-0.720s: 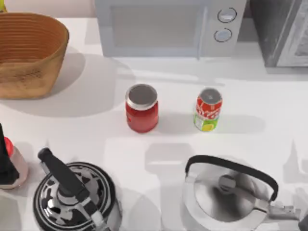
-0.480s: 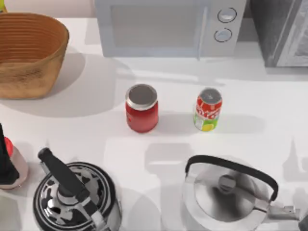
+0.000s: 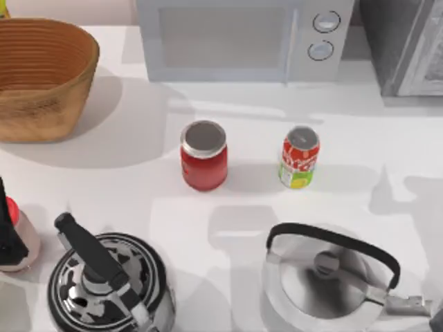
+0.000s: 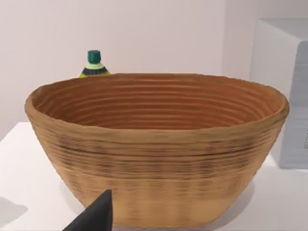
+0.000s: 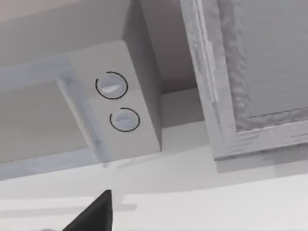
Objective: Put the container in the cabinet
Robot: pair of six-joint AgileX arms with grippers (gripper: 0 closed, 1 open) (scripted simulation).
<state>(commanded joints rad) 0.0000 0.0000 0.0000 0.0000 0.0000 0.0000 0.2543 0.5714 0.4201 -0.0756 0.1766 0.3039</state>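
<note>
The container (image 3: pixel 299 157), a small can with a red upper part, green-and-yellow lower part and silver top, stands upright in the middle right of the white table. The cabinet (image 3: pixel 408 41), grey with a speckled side and a paler framed door, stands at the back right corner. The right wrist view faces its shut door panel (image 5: pixel 250 72) from low down, with a dark tip of my right gripper (image 5: pixel 96 216) at the picture's edge. A dark tip of my left gripper (image 4: pixel 94 219) shows in the left wrist view, before the wicker basket (image 4: pixel 159 144).
A white microwave (image 3: pixel 242 38) stands left of the cabinet. A red jar (image 3: pixel 204 155) is left of the can. The basket (image 3: pixel 41 76) sits back left, a green-capped bottle (image 4: pixel 94 65) behind it. A black patterned kettle (image 3: pixel 107 283) and a silver kettle (image 3: pixel 329 277) stand in front.
The shadows on the table at the right side have shifted and spread toward the back. The can, jar and kettles have not moved.
</note>
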